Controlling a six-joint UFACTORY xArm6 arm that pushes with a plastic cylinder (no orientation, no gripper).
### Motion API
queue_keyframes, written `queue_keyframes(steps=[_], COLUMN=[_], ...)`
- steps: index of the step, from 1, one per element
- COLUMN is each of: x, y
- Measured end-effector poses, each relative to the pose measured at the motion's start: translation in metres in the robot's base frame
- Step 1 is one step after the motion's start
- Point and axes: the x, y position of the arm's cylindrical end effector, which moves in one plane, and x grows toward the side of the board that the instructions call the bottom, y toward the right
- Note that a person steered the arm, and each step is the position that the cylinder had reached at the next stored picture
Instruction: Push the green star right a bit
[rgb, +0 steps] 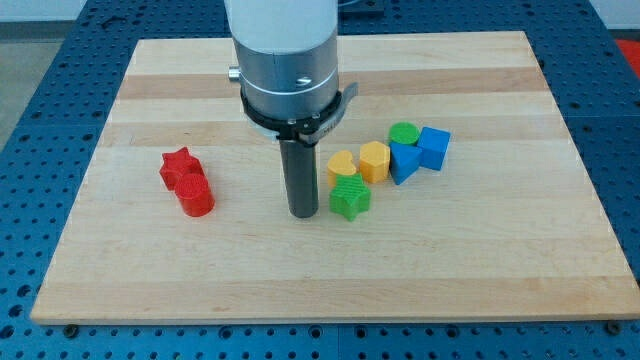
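On the counter: a wooden counter (480, 260) carried every block, with the rod's tip (304, 213) set down near its middle.
Tool: a bare rod with nothing to clench or release; it grasped nothing.
Tip: it stood just beside the green star (350, 197), on the view's left, contact too close to tell.
Star's neighbours: yellow heart (341, 165) touching above; yellow hexagon (374, 160), green round block (404, 134) and two blue blocks (419, 152) further right.
Far left: red star (177, 165) and red cylinder (196, 196), right together.
Risk: an off-centre push would probably spin the star upward into the heart, dragging it along.
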Motion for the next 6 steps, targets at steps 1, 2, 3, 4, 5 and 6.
queue_keyframes(steps=[1,2,3,4,5,6], x=[-0.013,-0.024,-0.026,-0.022,-0.012,-0.009], y=[-0.008,-0.011,0.000,0.017,0.038,0.061])
